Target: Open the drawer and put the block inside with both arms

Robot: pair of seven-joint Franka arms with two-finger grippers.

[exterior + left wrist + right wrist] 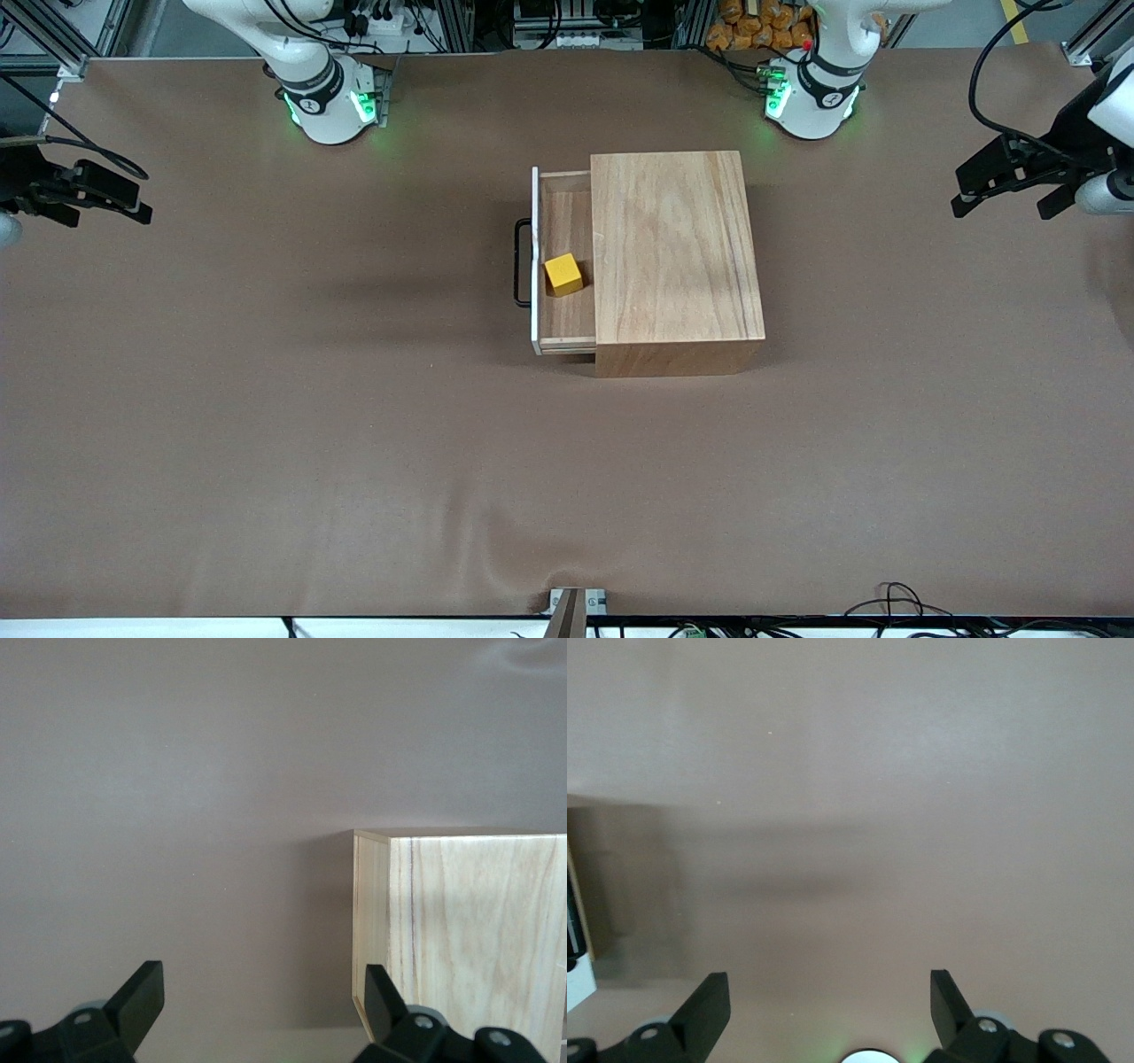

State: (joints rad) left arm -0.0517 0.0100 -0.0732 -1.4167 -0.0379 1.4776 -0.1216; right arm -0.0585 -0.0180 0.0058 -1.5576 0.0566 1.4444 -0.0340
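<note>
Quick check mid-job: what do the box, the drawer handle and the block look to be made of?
Box: light unpainted wood, grain lines showing, matte.
Drawer handle: thin black loop, probably metal wire.
Block: solid yellow cube, evenly coloured; painted wood or plastic, cannot tell which.

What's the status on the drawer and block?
Left claw open, right claw open, both parked at table ends. Block inside open drawer. Nothing in the way.
</note>
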